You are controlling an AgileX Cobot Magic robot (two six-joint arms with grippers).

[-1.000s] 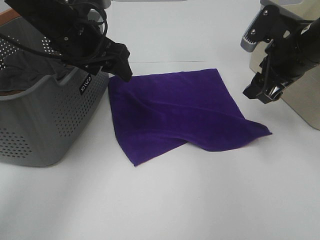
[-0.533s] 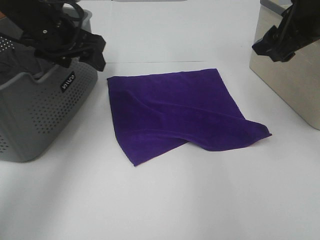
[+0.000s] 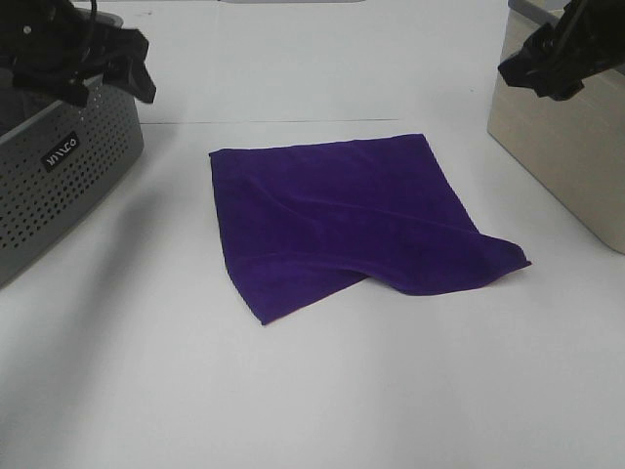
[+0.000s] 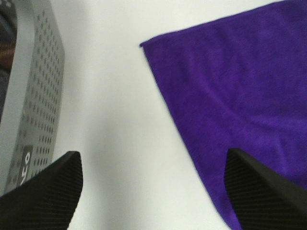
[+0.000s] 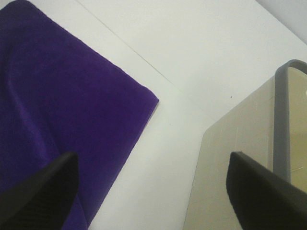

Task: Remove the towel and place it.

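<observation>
The purple towel (image 3: 352, 220) lies spread on the white table (image 3: 322, 391) — its near-right corner rumpled. A grey perforated basket (image 3: 59, 181) stands far left, a beige box (image 3: 566, 156) far right.

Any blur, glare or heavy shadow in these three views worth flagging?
Exterior high: sharp and evenly lit, with only soft shadow beside the grey perforated plastic basket. Left wrist: slightly soft; the deep purple square cloth towel loses its texture. Right wrist: the beige box reads clearly, no glare; the fingertips are dark blurs.

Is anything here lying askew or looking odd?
Only a little: the towel lies on the table not fully flat. Its near right corner is lifted and folded, with creases across it. Nothing looks spilled or damaged.
</observation>
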